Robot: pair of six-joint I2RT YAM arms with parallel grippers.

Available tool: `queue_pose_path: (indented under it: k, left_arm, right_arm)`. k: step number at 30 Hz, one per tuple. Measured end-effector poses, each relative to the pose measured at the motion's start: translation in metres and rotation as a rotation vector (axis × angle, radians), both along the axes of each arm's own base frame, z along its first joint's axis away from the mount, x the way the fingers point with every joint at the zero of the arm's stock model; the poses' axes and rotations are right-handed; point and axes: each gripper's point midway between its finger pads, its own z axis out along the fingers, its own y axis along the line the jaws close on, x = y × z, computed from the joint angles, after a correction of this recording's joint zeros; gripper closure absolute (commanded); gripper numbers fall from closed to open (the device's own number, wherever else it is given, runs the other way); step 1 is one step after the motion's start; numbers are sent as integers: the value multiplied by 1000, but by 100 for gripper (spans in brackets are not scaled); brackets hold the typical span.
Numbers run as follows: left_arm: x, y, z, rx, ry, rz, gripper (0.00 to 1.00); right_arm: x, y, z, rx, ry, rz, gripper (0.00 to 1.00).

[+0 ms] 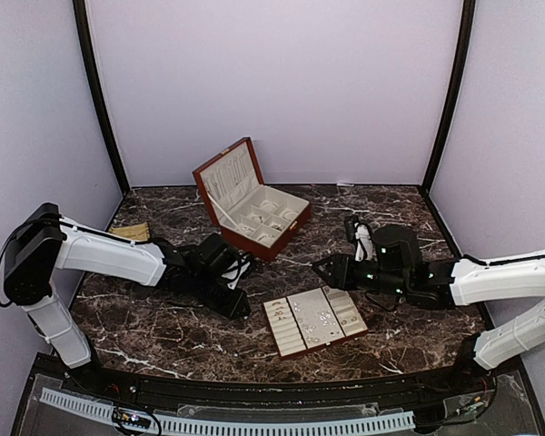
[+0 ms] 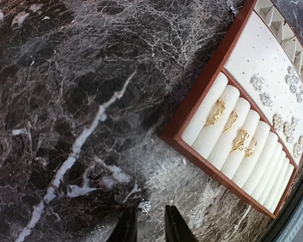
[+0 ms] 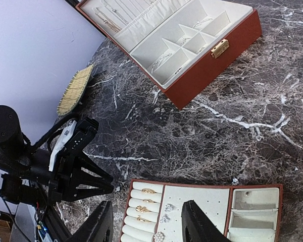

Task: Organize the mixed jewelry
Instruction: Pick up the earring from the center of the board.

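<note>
A tiny silvery flower-shaped earring (image 2: 145, 205) lies on the dark marble, just off the tray's corner. My left gripper (image 2: 150, 207) is low over it. Its fingers stand a little apart on either side, and nothing is clamped. The same piece shows by the left gripper's (image 3: 93, 182) tips as a speck (image 3: 117, 189). Another loose silvery piece (image 3: 236, 180) rests against the tray's far edge. The cream tray (image 2: 202, 85) holds gold rings (image 2: 232, 128) in its rolls and silvery earrings (image 2: 288, 101) on its pad. My right gripper (image 3: 147, 203) hovers open and empty above the tray (image 3: 192, 185).
The red-brown wooden box (image 1: 254, 241) stands open behind the tray (image 1: 345, 311), with chains in its cream compartments (image 3: 182, 45). A straw-coloured basket (image 3: 74, 89) lies at the far left near the wall. The two grippers (image 1: 239, 309) (image 1: 320, 268) flank the tray.
</note>
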Motion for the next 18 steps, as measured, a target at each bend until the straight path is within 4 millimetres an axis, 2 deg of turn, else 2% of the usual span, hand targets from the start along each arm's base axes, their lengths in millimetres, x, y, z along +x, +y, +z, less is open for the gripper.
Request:
queue_pose_path:
  k: [7, 12, 18]
  left_arm:
    - [0, -1, -7, 20, 15, 0, 79]
    - [1, -2, -9, 25, 19, -1, 88]
    - [0, -1, -10, 31, 25, -1, 89]
  right_arm:
    - [1, -1, 0, 6, 8, -9, 52]
    - [2, -1, 0, 12, 8, -11, 53]
    - [1, -2, -2, 10, 13, -13, 53]
